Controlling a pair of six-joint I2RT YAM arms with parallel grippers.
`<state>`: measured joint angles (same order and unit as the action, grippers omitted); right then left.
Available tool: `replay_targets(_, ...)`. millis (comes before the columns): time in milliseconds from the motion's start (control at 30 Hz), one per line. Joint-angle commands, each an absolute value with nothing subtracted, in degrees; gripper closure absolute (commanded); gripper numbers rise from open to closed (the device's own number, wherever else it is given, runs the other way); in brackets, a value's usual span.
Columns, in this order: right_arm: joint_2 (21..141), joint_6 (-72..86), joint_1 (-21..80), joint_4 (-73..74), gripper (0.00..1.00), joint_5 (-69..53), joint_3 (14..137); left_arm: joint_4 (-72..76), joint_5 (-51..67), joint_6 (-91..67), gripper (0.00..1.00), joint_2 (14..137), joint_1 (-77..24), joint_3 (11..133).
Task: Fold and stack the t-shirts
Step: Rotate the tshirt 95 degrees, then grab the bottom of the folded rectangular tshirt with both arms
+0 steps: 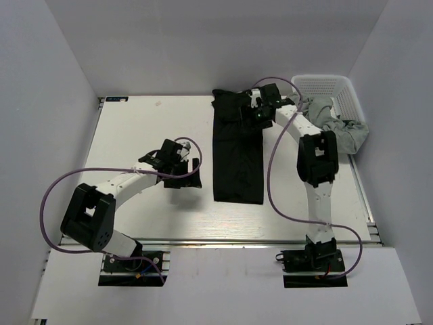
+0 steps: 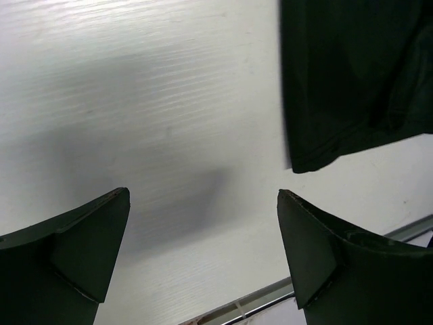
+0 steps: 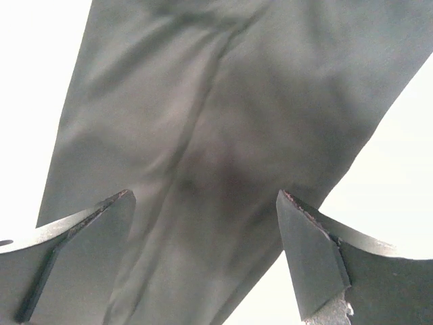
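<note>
One black t-shirt (image 1: 237, 152) lies flat on the bench (image 1: 149, 128), a little right of the middle. It is folded into a long narrow strip that runs from the far side toward the near side. Its far end is somewhat bunched. The grey t-shirts (image 1: 338, 125) are a crumpled heap at the far right corner. They hang over the near rim of a white basket (image 1: 331, 87), and I cannot tell how many there are.

The bench is white with fine lines across it, and a metal rail (image 1: 216, 240) runs along its near edge. Plain pale walls (image 1: 54, 74) close it on the left, the far and the right side.

The right arm reaches far forward and bends to the left. Its right claw (image 1: 254, 112) hangs over the far end of the black t-shirt. In the right wrist view the right claw (image 3: 203, 196) is spread wide with nothing between the fingers, and the dark cloth (image 3: 223, 135) fills the space below.

The left arm bends low and points to the right. The left claw (image 1: 184, 169) is over bare bench, just beside the left edge of the strip. In the left wrist view the left claw (image 2: 203, 196) is also spread and holds nothing. A corner of the black t-shirt (image 2: 352, 74) shows at the upper right, apart from the fingers.

A purple cable (image 1: 46, 203) loops from each arm.
</note>
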<state>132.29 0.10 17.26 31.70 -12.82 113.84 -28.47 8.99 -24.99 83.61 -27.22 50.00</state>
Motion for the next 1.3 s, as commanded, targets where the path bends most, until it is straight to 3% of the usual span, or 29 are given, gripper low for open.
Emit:
replay_targets(0, 115.3, -1.2, 19.1, 24.0, 0.10, -18.3, 105.5, -24.2, 15.1, -21.1, 0.00, 83.3, -28.6, 51.9)
replay_targets(33, 113.1, 1.2, 19.2, 22.5, 0.10, -17.2, 97.2, -23.6, 15.6, -21.1, 0.00, 83.3, -29.4, 51.9)
replay_targets(333, 83.1, 13.2, 19.6, 15.5, 0.10, -9.1, 60.6, -20.4, 15.7, -20.5, 0.00, 86.5, -35.7, 51.9)
replay_targets(467, 74.1, 16.3, 19.4, 11.2, 0.10, -16.1, 44.6, -19.8, 13.2, -20.5, 0.00, 89.3, -38.8, 51.9)
replay_targets(733, 73.7, 16.7, 19.3, 12.2, 0.10, -22.2, 38.3, -18.5, 10.3, -20.5, 0.05, 93.6, -41.5, 51.9)
replay_targets(1000, 77.8, 17.8, 19.5, 12.8, 0.17, -22.0, 34.9, -17.3, 10.3, -20.5, 0.26, 98.8, -43.2, 53.8)
replay_targets(1200, 79.9, 18.4, 19.4, 12.0, 0.31, -23.6, 34.2, -18.5, 9.2, -20.5, 0.50, 100.7, -44.3, 55.0)
replay_targets(1267, 80.4, 18.6, 19.6, 12.8, 0.44, -22.2, 34.1, -18.5, 8.6, -21.2, 0.56, 100.7, -44.8, 55.0)
